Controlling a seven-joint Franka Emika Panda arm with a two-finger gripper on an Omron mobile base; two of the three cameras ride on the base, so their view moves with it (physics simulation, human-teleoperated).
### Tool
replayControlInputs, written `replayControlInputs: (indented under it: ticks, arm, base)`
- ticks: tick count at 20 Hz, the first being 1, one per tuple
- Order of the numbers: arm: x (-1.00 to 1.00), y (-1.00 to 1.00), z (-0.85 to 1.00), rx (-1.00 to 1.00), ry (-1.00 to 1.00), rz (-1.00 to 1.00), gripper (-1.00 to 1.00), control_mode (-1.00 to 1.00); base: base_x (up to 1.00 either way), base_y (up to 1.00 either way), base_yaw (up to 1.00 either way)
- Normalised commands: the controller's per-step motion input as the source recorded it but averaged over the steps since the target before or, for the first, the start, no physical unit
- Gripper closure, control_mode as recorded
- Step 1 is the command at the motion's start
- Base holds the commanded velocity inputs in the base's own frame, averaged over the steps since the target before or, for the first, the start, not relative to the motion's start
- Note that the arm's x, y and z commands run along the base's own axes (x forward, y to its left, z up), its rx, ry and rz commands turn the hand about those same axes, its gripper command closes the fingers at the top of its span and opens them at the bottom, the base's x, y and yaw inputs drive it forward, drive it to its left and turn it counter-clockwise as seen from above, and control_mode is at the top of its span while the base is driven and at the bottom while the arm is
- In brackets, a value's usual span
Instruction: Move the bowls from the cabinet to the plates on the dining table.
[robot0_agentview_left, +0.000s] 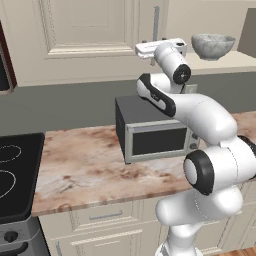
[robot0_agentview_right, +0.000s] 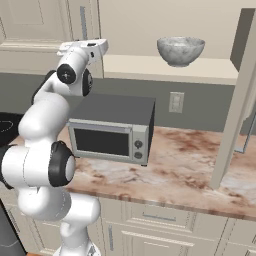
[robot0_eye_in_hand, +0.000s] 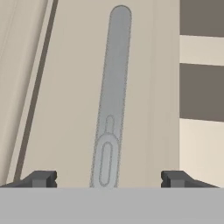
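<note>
Spread wide, the dark two-finger gripper straddles the long silver bar handle of the cream raised-panel cabinet door, gripping nothing. One mottled grey stone-look bowl sits on the open shelf beside it (right door ajar), so the task looks barely begun. No readable writing anywhere.

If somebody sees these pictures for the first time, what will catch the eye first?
The white robot arm rises in front, its open gripper facing the long silver bar handle of a closed cream cabinet door. To the right, a mottled grey stone-look bowl stands on the open cabinet shelf, above the grey microwave on the marble counter.
</note>
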Motion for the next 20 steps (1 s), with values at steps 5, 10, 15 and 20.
replayControlInputs:
  ticks: [5,10,15,20]
  arm:
    - [0.41,0.0,0.0,-0.01,0.0,0.0,1.0,-1.0]
    - [0.37,0.0,0.0,0.0,0.0,0.0,1.0,-1.0]
    - [0.11,0.03,0.0,-0.01,0.0,-0.01,1.0,-1.0]
    - [0.0,0.18,0.0,-0.02,-0.01,0.0,1.0,-1.0]
  base:
    - [0.0,0.0,0.0]
    - [0.0,0.0,0.0]
    - [0.0,0.0,0.0]
    - [0.0,0.0,0.0]
